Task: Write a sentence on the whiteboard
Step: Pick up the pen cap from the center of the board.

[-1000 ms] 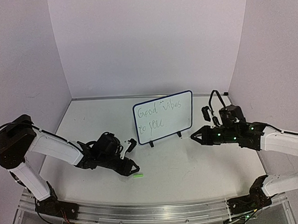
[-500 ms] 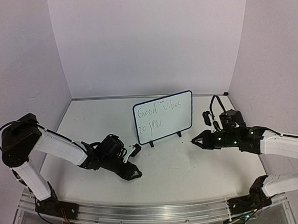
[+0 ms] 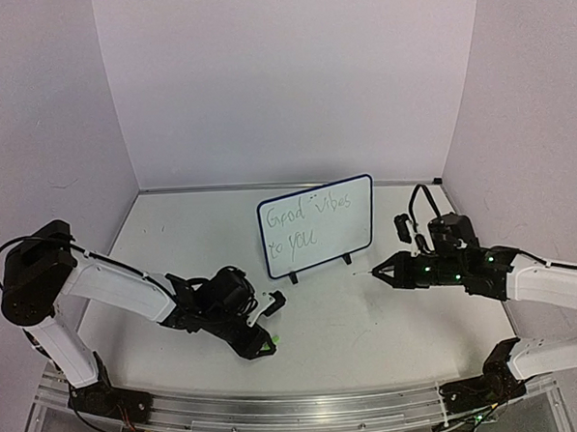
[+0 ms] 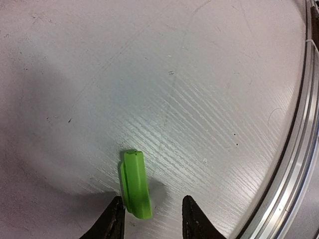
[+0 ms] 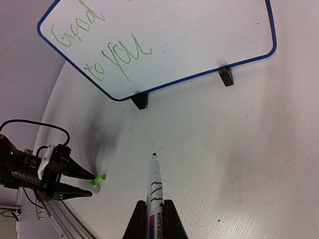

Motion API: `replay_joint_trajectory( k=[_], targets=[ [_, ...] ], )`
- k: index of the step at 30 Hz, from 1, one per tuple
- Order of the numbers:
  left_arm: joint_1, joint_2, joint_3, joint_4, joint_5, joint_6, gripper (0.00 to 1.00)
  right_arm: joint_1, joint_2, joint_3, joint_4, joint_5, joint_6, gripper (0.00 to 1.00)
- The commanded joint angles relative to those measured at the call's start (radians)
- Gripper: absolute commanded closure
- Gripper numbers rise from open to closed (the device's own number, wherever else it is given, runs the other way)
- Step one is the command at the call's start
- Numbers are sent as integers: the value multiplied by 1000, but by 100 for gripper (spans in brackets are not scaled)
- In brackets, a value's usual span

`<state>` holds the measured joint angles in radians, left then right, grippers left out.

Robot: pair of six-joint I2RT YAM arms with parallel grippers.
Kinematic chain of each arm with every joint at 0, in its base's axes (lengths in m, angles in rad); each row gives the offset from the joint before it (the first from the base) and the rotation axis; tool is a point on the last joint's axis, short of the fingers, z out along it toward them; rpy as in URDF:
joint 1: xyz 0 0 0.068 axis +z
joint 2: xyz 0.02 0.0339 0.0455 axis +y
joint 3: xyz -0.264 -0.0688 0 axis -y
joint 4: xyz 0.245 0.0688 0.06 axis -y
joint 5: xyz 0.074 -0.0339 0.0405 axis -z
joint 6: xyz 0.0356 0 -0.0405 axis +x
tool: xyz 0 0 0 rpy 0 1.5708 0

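Observation:
The whiteboard (image 3: pixel 321 236) stands upright on two black feet at mid-table. The sentence (image 3: pixel 309 221), green "Good vibes to you", is on it in two lines. Part of the board (image 5: pixel 199 35) and of the sentence (image 5: pixel 117 55) shows in the right wrist view. My right gripper (image 3: pixel 386 269) is shut on a white marker (image 5: pixel 155 186) with its tip bare, hovering right of the board. My left gripper (image 4: pixel 152 200) is open and low on the table. A small green cap (image 4: pixel 134 183) lies between its jaws, close to the left finger. The cap (image 3: pixel 269 344) lies near the front.
A metal rail (image 3: pixel 298 404) runs along the table's front edge, close to the left gripper (image 5: pixel 75 181) and in the left wrist view (image 4: pixel 299 149). Lilac walls close in the back and both sides.
My left gripper has moved right and forward, and its open jaws now straddle the green cap. My right gripper has drawn slightly back from the board, still holding the marker.

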<state>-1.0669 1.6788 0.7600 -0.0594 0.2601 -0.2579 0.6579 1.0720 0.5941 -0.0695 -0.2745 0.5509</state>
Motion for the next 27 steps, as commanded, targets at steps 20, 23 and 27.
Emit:
replay_joint_trajectory(
  k=[20, 23, 27],
  targets=[
    [-132, 109, 127, -254, -350, -16, 89, 6, -32, -5, 12, 19, -9, 100],
    [-151, 111, 126, -264, -354, -29, 96, 6, -32, -4, 11, 12, -5, 100],
    [-159, 89, 107, -252, -371, -40, 100, 6, -34, 4, 13, -16, 3, 100]
  ],
)
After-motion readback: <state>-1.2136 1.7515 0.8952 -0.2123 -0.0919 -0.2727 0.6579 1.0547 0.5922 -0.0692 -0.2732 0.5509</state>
